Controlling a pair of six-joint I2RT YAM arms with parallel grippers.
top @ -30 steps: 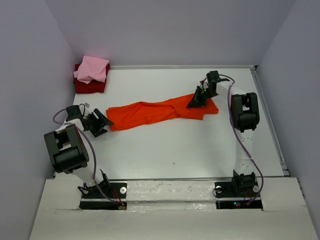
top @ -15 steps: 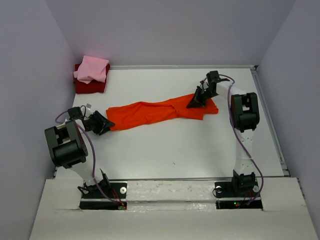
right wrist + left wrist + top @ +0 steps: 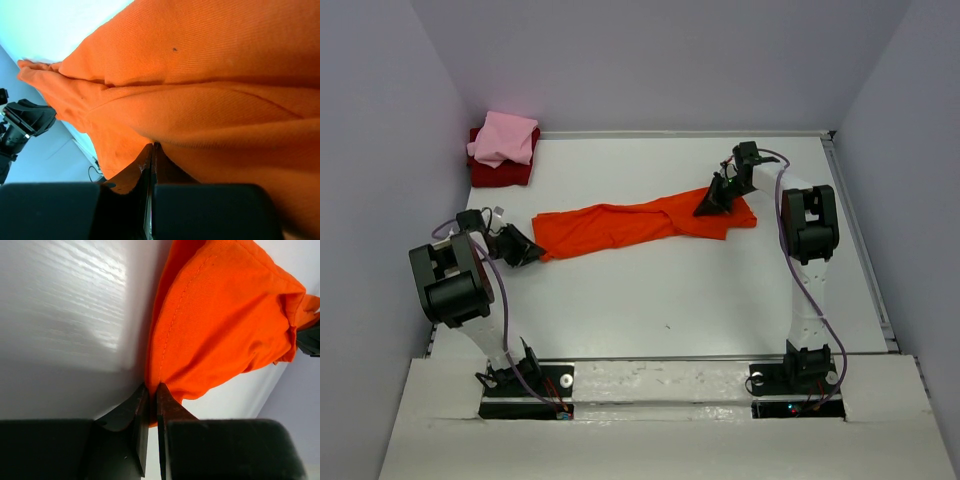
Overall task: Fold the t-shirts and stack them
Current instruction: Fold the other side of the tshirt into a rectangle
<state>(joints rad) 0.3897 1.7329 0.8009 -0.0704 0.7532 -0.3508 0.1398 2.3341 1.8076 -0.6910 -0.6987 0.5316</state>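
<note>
The bright orange-red t-shirt (image 3: 640, 226) lies stretched in a long band across the middle of the table. My left gripper (image 3: 534, 249) is at its left end, jaws shut on the hemmed edge of the orange-red t-shirt (image 3: 220, 325), with cloth pinched between the left gripper (image 3: 152, 390) fingers. My right gripper (image 3: 706, 209) is at the right end, shut on a fold of the orange-red t-shirt (image 3: 200, 75); the right gripper (image 3: 152, 147) tips bite into the cloth. A light pink t-shirt (image 3: 505, 138) sits folded on a dark red t-shirt (image 3: 498, 173) in the far left corner.
White table (image 3: 650, 300) with walls close on the left, back and right. A raised rail (image 3: 860, 240) runs along the right edge. Both arm bases (image 3: 525, 380) stand at the near edge.
My left gripper moved down onto the shirt's left end and closed on the edge. The right gripper has not moved.
</note>
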